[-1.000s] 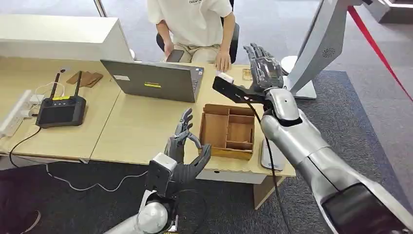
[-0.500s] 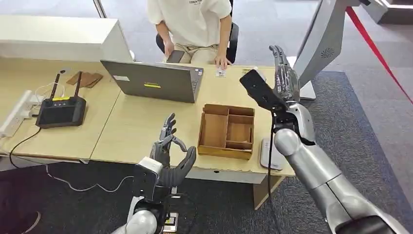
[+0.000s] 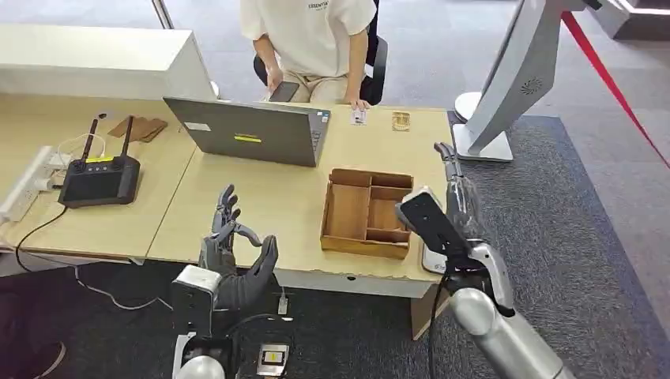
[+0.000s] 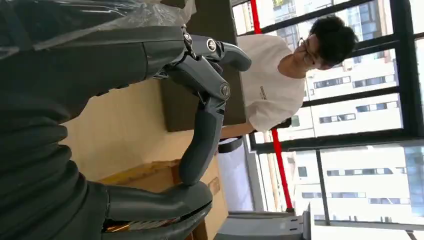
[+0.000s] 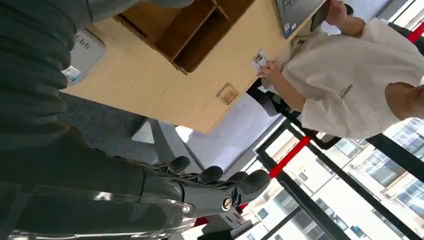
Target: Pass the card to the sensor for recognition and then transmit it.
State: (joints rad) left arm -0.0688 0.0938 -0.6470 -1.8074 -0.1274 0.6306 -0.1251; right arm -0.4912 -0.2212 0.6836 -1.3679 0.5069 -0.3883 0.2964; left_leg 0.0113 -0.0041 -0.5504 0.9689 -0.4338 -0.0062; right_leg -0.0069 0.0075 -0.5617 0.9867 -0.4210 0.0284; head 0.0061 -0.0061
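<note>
A small white card (image 3: 359, 117) lies flat on the far edge of the table (image 3: 261, 205), and a seated person's fingertips (image 3: 359, 103) touch it; the right wrist view shows the card (image 5: 259, 60) under that hand. A flat grey sensor pad (image 3: 430, 259) lies at the table's front right edge, partly hidden behind my right wrist. My right hand (image 3: 461, 207) hovers above the pad, fingers straight and held up, holding nothing. My left hand (image 3: 229, 257) floats in front of the table's near edge, fingers spread and empty.
A wooden compartment box (image 3: 367, 212) stands between my hands. A grey laptop (image 3: 249, 130) faces the person. A black controller (image 3: 99, 180) with antennas and a power strip (image 3: 28, 181) sit at the left. A small tan block (image 3: 401, 121) lies by the card. A white kiosk stand (image 3: 513, 71) rises at the right.
My right arm has drawn back from the far side of the table and sunk to the front right edge. My left hand has moved leftward. The card stays by the person's hand.
</note>
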